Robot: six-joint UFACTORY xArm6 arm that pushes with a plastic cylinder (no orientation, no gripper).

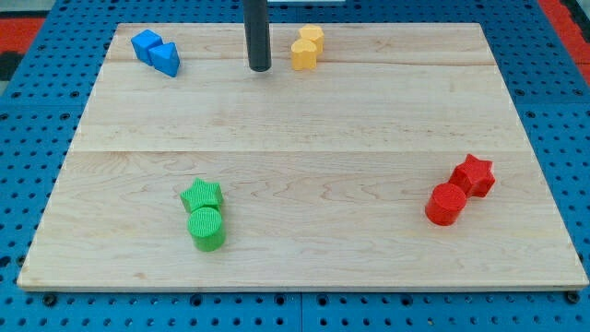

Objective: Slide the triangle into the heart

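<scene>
The blue triangle [167,60] lies near the board's top left corner, touching a blue cube [145,43] just up and left of it. Two yellow blocks touch each other at the top centre. The lower one [303,54] looks like the heart. The upper one [311,37] looks like a hexagon. My tip [259,68] rests on the board between the two pairs. It is about 100 px to the right of the triangle and about 45 px to the left of the yellow blocks, touching neither.
A green star [202,195] and a green cylinder [207,228] touch at the bottom left. A red star [474,174] and a red cylinder [446,204] touch at the right. The wooden board [295,138] lies on a blue pegboard.
</scene>
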